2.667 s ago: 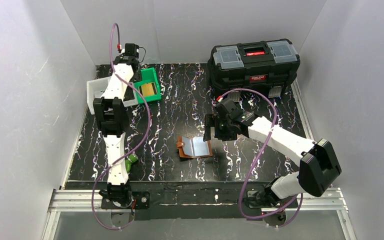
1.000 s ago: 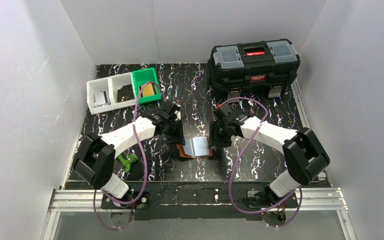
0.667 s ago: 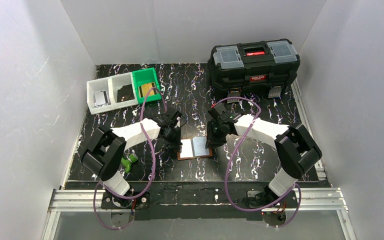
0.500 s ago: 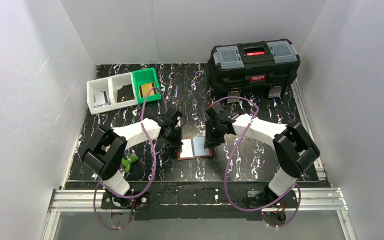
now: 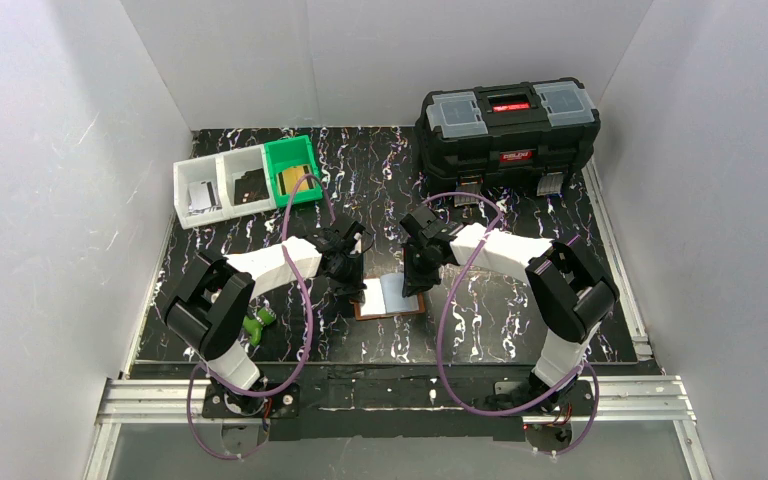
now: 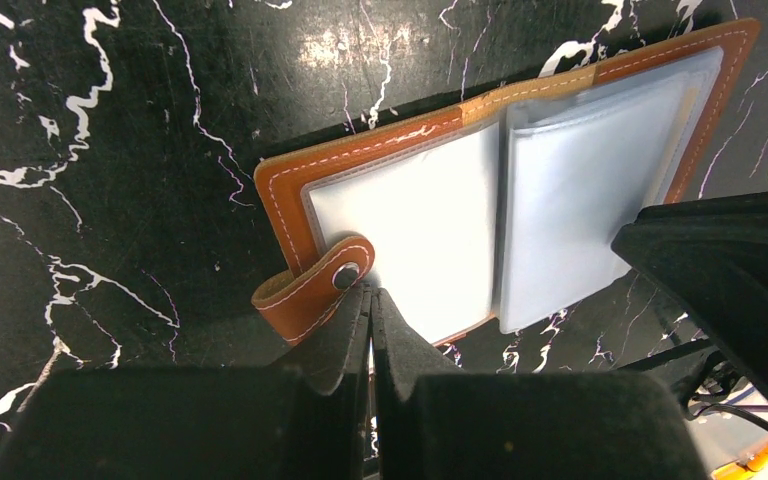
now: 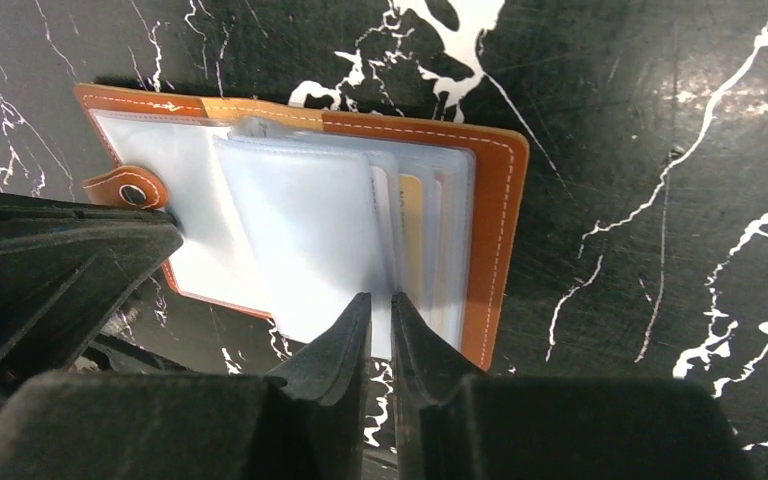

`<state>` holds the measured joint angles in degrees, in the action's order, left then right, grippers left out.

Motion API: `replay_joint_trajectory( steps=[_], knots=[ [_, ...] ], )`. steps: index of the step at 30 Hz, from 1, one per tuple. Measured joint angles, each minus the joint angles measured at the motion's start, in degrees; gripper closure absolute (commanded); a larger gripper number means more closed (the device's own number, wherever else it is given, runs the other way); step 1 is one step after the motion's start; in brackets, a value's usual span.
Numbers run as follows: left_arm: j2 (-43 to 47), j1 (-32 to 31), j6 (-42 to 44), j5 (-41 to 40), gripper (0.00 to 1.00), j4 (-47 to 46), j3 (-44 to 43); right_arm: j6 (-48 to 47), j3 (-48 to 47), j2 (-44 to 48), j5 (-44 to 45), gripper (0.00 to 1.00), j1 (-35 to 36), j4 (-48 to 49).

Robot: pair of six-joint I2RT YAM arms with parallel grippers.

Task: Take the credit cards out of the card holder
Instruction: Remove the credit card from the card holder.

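1. Since the earliest view, the left arm has swung away from the bins at the far left and brought the left pincer down to the card holder. The right arm has closed in from the right. The card holder, then partly folded up, now lies open and flat.
2. It rests near the middle of the table, a little toward the arms' bases and between the two pincers. Its brown leather faces down and its glossy grey-blue pockets face up.
3. The left pincer's fingers are pressed together with no gap. Their tips sit at the edge of the holder's left half, just beside the snap tab.
4. The right pincer has its fingers almost together, with only a slim gap between them. Its tips lie over the lower edge of the fanned pocket leaves on the right half. I cannot tell whether they pinch a leaf or a card.
5. The credit cards are inside the pockets, and only a pale yellow strip of one shows between the leaves.
6. A black toolbox stands at the far right.
7. The white bins and a green bin stand at the far left.
8. A small green object lies beside the left arm near the table's front edge.
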<state>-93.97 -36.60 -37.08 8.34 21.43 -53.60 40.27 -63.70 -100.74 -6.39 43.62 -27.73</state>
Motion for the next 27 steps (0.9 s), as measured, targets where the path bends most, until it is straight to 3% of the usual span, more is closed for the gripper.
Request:
replay_joint_trajectory(
  steps=[11, 27],
  knots=[
    [0.0, 0.0, 0.4, 0.3, 1.00, -0.4, 0.1, -0.1, -2.0, -1.8, -0.3, 0.80, 1.3, -0.8],
    [0.0, 0.0, 1.1, 2.0, 1.00, -3.1, 0.7, 1.6, -1.3, -3.2, -7.6, 0.67, 1.2, 4.8]
  ],
)
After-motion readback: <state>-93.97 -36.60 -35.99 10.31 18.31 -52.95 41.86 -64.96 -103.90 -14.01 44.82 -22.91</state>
